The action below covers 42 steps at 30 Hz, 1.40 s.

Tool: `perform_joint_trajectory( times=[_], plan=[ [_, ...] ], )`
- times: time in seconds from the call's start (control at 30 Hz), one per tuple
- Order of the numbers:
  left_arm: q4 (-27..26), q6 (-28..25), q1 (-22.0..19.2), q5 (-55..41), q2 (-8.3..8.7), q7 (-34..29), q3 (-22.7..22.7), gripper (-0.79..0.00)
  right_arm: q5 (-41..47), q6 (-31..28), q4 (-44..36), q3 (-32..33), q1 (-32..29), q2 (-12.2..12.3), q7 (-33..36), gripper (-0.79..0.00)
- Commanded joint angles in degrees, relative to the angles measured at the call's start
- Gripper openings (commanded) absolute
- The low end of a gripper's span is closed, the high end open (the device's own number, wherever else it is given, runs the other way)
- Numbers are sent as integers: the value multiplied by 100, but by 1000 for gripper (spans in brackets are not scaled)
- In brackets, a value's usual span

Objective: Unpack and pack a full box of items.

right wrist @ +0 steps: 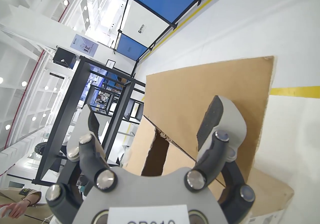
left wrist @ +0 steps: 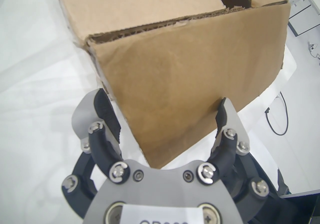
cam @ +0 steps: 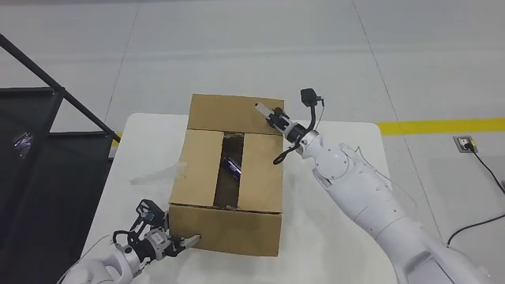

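A brown cardboard box (cam: 260, 175) stands in the middle of the white table (cam: 335, 229). Its two long top flaps lie nearly flat with a dark gap between them, and a purple item (cam: 233, 166) shows in the gap. The far flap (cam: 235, 112) is folded outward. My left gripper (cam: 178, 244) is open at the box's near left corner. In the left wrist view, the left gripper (left wrist: 162, 98) has its fingers on either side of that box corner (left wrist: 175, 67). My right gripper (cam: 270, 115) is open at the far flap's right edge, with one finger (right wrist: 220, 120) in front of the flap (right wrist: 200, 90).
A crumpled clear plastic piece (cam: 158, 175) lies on the table left of the box. A black metal frame (cam: 35, 67) and a dark surface (cam: 47, 173) stand beyond the table's left edge. Bare table shows to the right of the box.
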Motion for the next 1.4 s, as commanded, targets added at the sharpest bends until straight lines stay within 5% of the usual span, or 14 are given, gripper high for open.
perform_joint_trajectory(
  times=[0.0,0.4,0.63,0.8,1.37],
  plan=[
    [10,-1,-49,-25,5,-59,34,0,-9,6,-16,2,-2,5,-1,0],
    [69,32,-250,-66,29,-165,194,0,23,6,-69,23,-39,2,-16,0],
    [84,79,-280,-30,41,-177,274,0,-369,662,-44,110,66,-119,-516,0],
    [90,73,-250,-38,54,-109,271,0,-334,1000,442,59,273,-315,-273,0],
    [65,20,-213,43,93,-21,366,0,-133,345,1633,200,647,-757,240,0]
  ],
)
